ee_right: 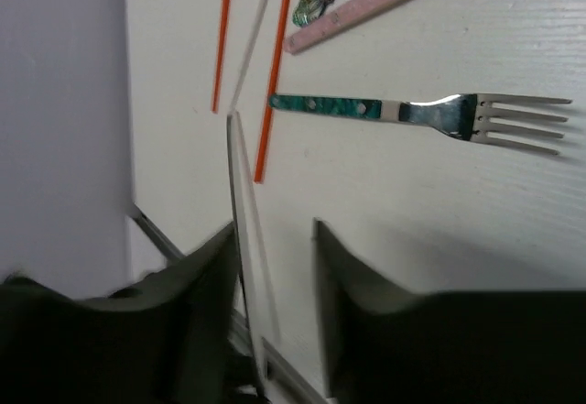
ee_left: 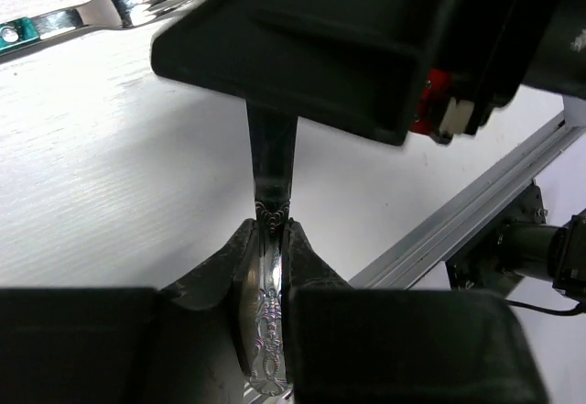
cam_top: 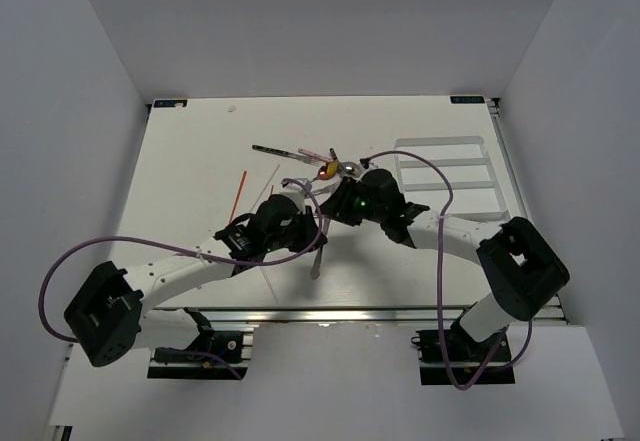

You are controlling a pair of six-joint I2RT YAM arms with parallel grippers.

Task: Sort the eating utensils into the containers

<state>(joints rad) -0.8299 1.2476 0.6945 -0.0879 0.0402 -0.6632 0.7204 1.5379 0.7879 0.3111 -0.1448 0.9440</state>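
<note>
Nearest the arm bases, the left gripper (ee_left: 270, 235) pinches a silver table knife with a scrolled, embossed handle (ee_left: 267, 322), lifted off the white table (cam_top: 190, 161). The right gripper (ee_right: 275, 230) stands spread around the blade, which lies close against one finger. This looks like a handover. Next, I judge, the right jaws must close squarely before the left lets go. Beyond lie a teal-handled steel fork (ee_right: 412, 111) and thin red-orange chopsticks (ee_right: 275, 74). The white plastic divided cutlery tray (cam_top: 440, 142) sits farther off to the right.
</note>
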